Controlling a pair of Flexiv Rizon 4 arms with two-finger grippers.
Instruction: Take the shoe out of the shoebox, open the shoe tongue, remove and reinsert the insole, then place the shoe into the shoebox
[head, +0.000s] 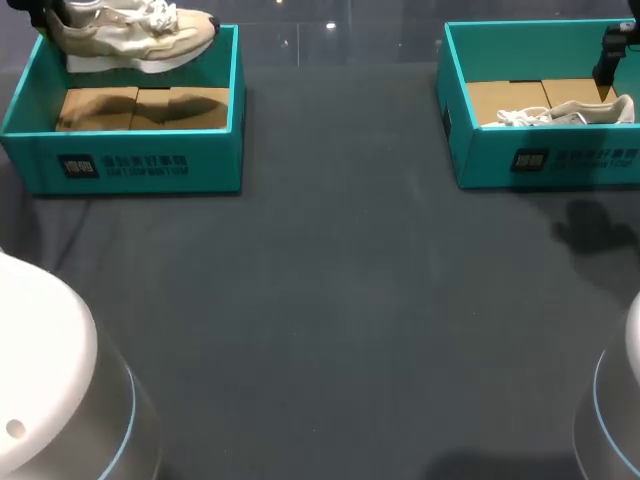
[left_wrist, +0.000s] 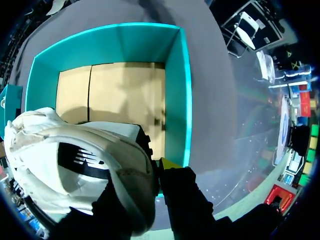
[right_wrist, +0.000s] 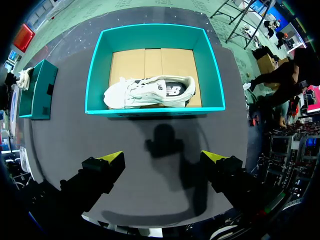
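Left pincer (left_wrist: 144, 182): it is pinching the heel end of the left shoe (head: 135, 35), with one finger pressing on each side.
Left shoe: it is hanging in the air over the back of the left box (head: 130, 165). Its sole is facing down and its toe is pointing to 3 o'clock.
Left box: it is sitting open at 10 o'clock on the table (head: 330, 300), showing brown card on its floor.
Right pincer (right_wrist: 164, 158): its fingers are spreading wide and holding nothing. It is hanging high up, with the right box (head: 550, 160) lying ahead of its fingers.
Right box: it is sitting open at 2 o'clock on the table.
Right shoe (head: 565, 113): it is standing on its sole inside the right box, on the brown card. Its toe is pointing to 9 o'clock.
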